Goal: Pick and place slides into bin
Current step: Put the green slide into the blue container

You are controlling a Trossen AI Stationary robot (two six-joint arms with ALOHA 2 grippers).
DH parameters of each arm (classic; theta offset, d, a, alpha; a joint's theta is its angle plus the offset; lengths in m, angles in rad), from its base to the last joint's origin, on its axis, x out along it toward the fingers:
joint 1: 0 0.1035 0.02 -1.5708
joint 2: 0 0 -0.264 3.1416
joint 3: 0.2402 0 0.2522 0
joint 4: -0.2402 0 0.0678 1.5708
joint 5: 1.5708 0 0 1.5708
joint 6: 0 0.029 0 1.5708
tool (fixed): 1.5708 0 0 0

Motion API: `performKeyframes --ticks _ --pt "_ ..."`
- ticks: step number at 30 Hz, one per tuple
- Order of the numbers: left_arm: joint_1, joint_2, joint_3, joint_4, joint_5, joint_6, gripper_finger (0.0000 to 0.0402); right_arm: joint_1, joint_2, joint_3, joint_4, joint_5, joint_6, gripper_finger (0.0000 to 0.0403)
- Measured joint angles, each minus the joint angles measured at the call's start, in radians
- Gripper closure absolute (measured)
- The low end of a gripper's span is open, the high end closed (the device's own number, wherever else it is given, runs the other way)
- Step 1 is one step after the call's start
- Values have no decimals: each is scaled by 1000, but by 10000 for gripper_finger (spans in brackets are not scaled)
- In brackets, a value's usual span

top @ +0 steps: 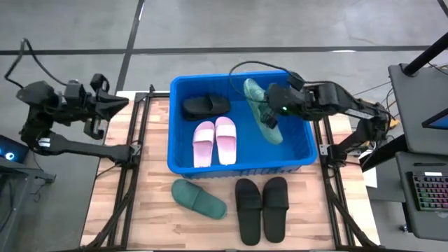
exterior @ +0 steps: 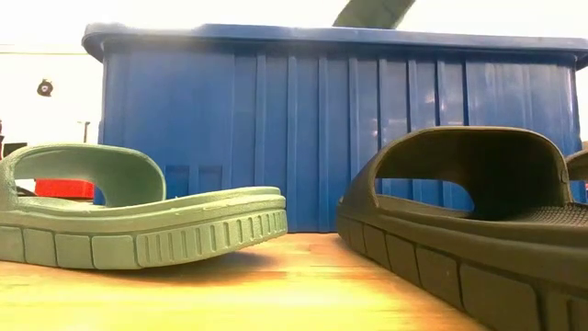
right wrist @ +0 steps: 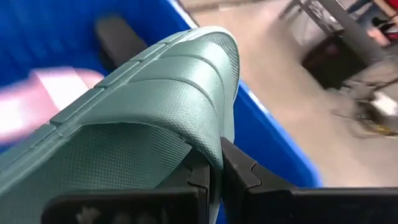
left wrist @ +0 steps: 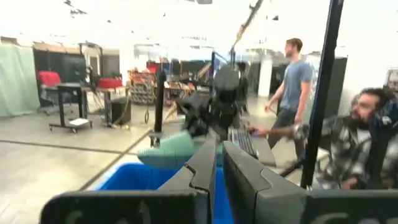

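The blue bin stands mid-table. A black slide and a pale pink pair lie in it. My right gripper is shut on a pale green slide above the bin's right part. A second green slide and a black pair lie sole-down on the table in front of the bin. My left gripper is shut and holds nothing. It hovers beyond the table's left edge and points toward the bin. My right gripper pinches an edge of the green slide's ribbed strap between its two fingers. It comes slanting down from the table's right side. The slide is lifted clear, turned on its side, with its long axis running from the bin's far wall toward its right part.
The bin's near wall rises right behind the green slide and the black slide on the table. Black frame rails run along both table sides. Beyond the table, a person sits and another stands.
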State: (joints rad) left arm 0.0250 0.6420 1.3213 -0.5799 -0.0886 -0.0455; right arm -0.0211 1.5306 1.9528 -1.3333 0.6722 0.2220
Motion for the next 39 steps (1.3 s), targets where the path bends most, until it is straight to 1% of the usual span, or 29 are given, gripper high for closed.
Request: performKeyframes --ticks 2,5,9,12,20,26,32,36,39 --pt "0 -8 -6 2 -7 0 388 -40 12 -17 -35 0 -59 394" --pt "0 -9 -16 -8 -55 0 388 -87 29 -62 -47 0 -158 394" --pt "0 -12 -17 -4 -88 3 388 -120 47 -134 -25 0 -290 394" --pt "0 -10 -17 -5 -102 8 388 -140 57 -190 -9 -1 -355 394" --pt "0 -5 -19 -6 -126 9 388 -202 56 -368 64 2 -422 394" --pt "0 -12 -18 -6 -151 6 388 -239 56 -481 206 9 -515 394" --pt "0 -15 -18 -5 -164 1 388 -271 56 -513 220 12 -533 394" --pt "0 -16 -18 -5 -155 1 388 -286 56 -519 220 62 -542 394" --pt "0 -19 -18 -5 -153 1 388 -291 56 -519 222 62 -571 394"
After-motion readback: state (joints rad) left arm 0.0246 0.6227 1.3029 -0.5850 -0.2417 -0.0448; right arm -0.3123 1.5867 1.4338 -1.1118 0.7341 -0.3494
